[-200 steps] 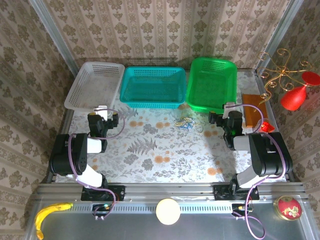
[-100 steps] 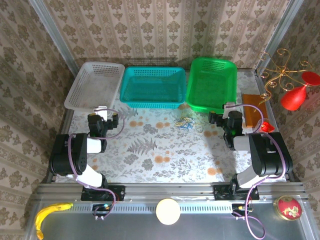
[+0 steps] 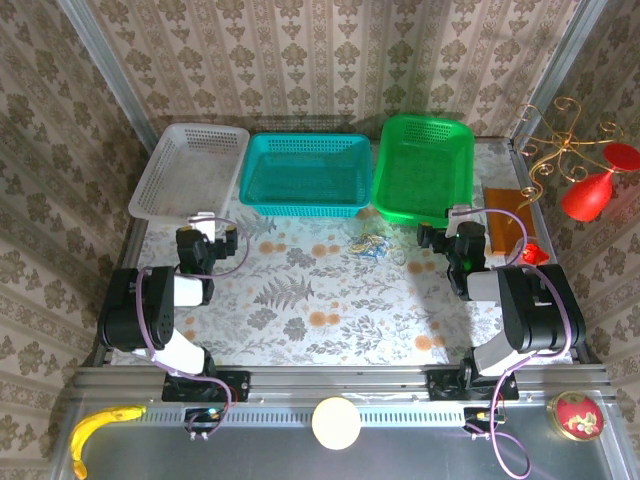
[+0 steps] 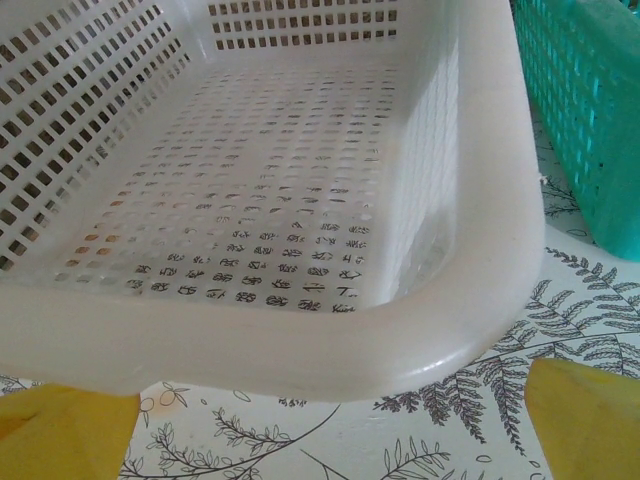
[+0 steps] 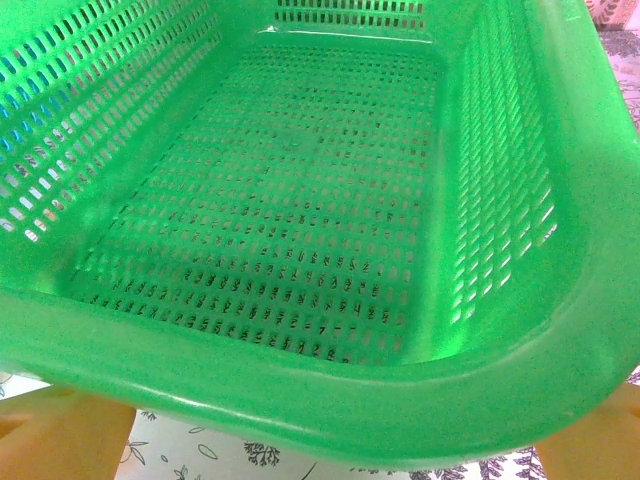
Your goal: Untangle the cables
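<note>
Cables lie in one tangled clump on the table, just before the green basket. Left gripper and right gripper are spread wide, holding nothing, the left well apart from the clump, the right close beside it. By this showing, no untangling is yet done.

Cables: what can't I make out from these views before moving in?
- Cables, top view: too small to tell how strands cross or where ends lie.
- Left fingertips, left wrist view: cut off by bottom edge.
- Right fingertips, right wrist view: cut off by bottom edge.
</note>
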`<action>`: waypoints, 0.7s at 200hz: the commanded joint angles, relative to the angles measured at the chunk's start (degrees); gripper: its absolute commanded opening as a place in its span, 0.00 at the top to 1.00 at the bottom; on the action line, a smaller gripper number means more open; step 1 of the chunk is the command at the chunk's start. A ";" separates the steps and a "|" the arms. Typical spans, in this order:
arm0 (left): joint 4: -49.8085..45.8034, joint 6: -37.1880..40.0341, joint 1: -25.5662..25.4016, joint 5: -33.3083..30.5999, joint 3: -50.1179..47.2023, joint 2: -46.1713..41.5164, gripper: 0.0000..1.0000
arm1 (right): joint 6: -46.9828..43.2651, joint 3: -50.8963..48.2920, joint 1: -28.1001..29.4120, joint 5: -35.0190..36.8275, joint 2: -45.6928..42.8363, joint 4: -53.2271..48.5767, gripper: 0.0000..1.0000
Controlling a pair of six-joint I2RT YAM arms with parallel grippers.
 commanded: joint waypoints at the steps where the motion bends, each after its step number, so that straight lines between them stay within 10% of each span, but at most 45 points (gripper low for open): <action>1: -2.37 2.00 -1.66 -1.00 1.17 -3.97 0.00 | 0.65 -1.50 -0.21 0.50 -6.27 0.15 0.00; 83: -27.80 -6.25 -3.44 -6.80 9.68 -23.49 0.00 | 16.80 -2.47 -0.25 3.61 -37.09 -27.23 0.00; 111: -38.28 -10.07 -5.07 -6.00 14.50 -27.64 0.00 | 39.26 -2.62 -0.37 5.98 -45.01 -36.16 0.00; 140: -51.00 -13.78 -8.34 -3.65 21.14 -31.03 0.00 | 39.56 0.64 -0.26 -9.89 -47.01 -37.70 0.00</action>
